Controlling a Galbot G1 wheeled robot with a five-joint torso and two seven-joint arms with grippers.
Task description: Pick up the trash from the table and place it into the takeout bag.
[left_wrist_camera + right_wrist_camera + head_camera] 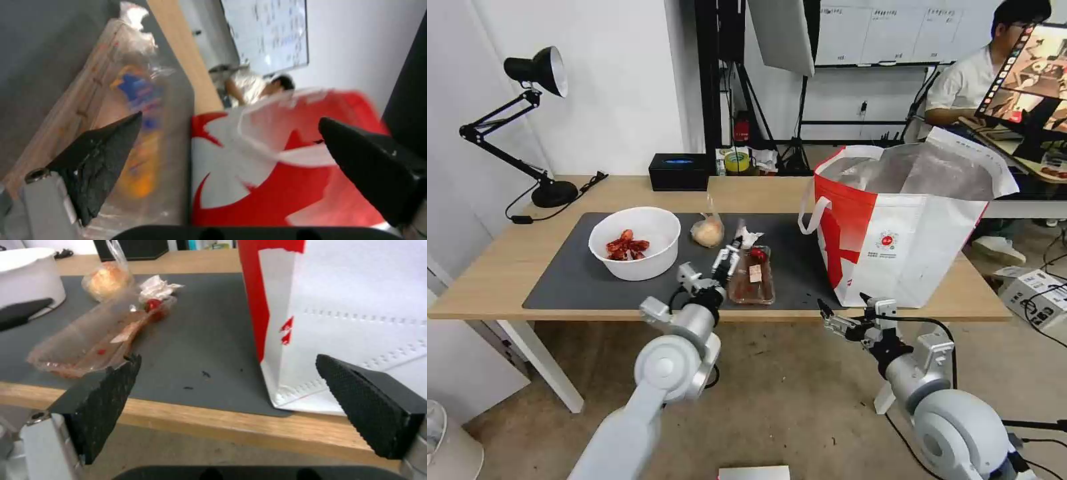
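Observation:
On the table point(507, 267), a dark mat point(574, 273) carries the trash. It is a white bowl point(635, 241) with red scraps, a small knotted clear bag point(708, 231), a crumpled tissue point(748, 236) and a clear hinged tray point(752, 277). My left gripper point(728, 257) hovers open at the tray's left edge, holding nothing. Its wrist view has the tray point(133, 100) beside one finger and the takeout bag point(267, 166) beyond. The white-and-red takeout bag point(907, 227) stands open at the table's right end. My right gripper point(842, 300) hangs open at the table's front edge, facing the bag point(347, 306) and the tray point(93, 340).
A black box point(679, 171) sits at the table's back edge and a tape roll behind the table. A black desk lamp point(537, 120) stands at the back left. A person sits at a desk behind the bag. A white device point(1040, 293) lies on the floor to the right.

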